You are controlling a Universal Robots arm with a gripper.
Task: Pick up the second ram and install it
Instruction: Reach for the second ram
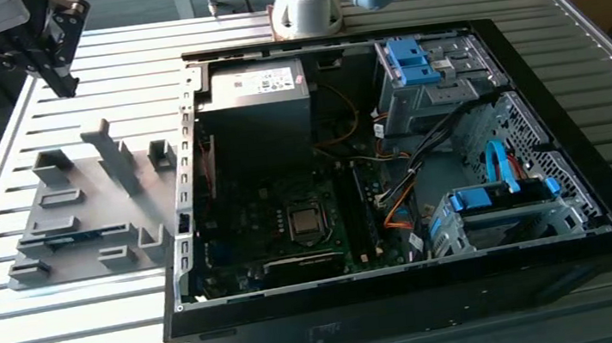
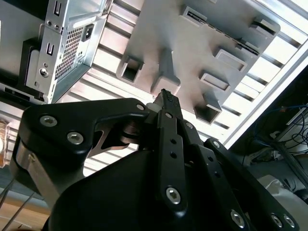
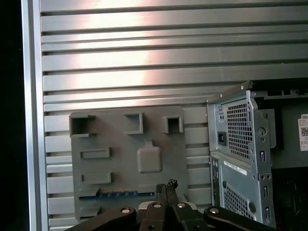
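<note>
The second ram (image 1: 74,237) is a thin blue-green stick standing on edge in a slot of the grey holder (image 1: 110,172), at the holder's near end in the exterior view. In the first wrist view the ram (image 3: 118,195) shows as a blue strip along the holder (image 3: 125,144). My gripper (image 1: 68,84) hangs high above the table at the exterior view's far left, well clear of the holder. Both wrist views show its black fingertips pressed together, shut on nothing: gripper (image 3: 166,184), gripper (image 2: 165,94), with the holder (image 2: 159,29) below.
An open black computer case (image 1: 410,276) lies to the exterior view's right of the holder, with the dark green motherboard (image 1: 277,218), a power supply (image 1: 256,91), cables and blue drive brackets (image 1: 499,197) inside. The slatted metal table (image 1: 23,325) lies around them.
</note>
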